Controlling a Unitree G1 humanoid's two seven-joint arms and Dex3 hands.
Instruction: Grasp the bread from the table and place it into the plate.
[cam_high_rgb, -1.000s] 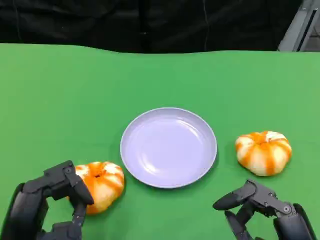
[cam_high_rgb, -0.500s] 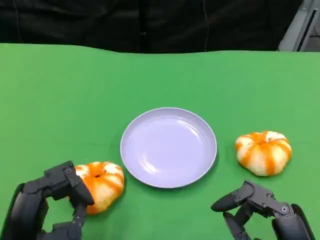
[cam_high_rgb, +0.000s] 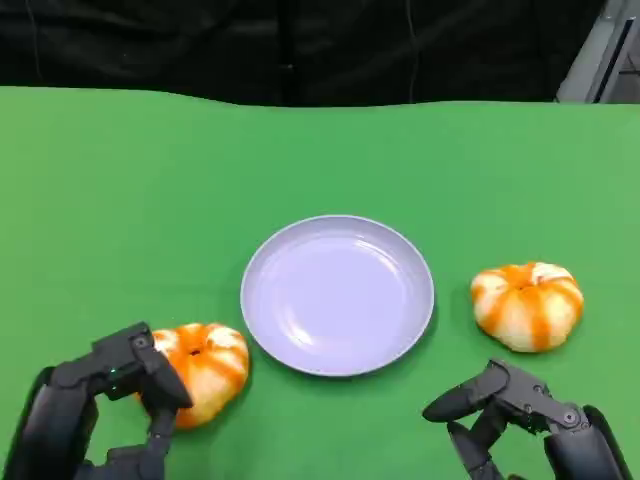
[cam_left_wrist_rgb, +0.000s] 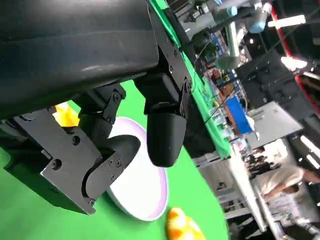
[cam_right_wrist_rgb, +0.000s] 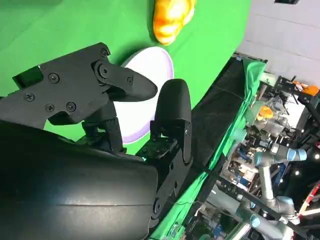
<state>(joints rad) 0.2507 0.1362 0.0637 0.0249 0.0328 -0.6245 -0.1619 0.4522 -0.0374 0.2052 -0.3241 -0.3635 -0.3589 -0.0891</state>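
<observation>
The plate (cam_high_rgb: 337, 295) sits mid-surface, with one bread (cam_high_rgb: 203, 370) toward the near left corner and another bread (cam_high_rgb: 527, 304) toward the right edge. The left hand (cam_high_rgb: 105, 405) curls beside the left bread, neither touching nor holding it. The right hand (cam_high_rgb: 510, 420), near the front edge, is released, fingers apart.

Right hand (cam_right_wrist_rgb: 135, 107) large in the foreground, black fingers (cam_right_wrist_rgb: 172, 112) apart and holding nothing, above the green worktop (cam_right_wrist_rgb: 60, 30), lilac plate (cam_right_wrist_rgb: 152, 62) partly hidden behind the fingers, orange-and-white bread (cam_right_wrist_rgb: 171, 19) lying beyond the plate, apart from it, blurred lab equipment in the background
</observation>
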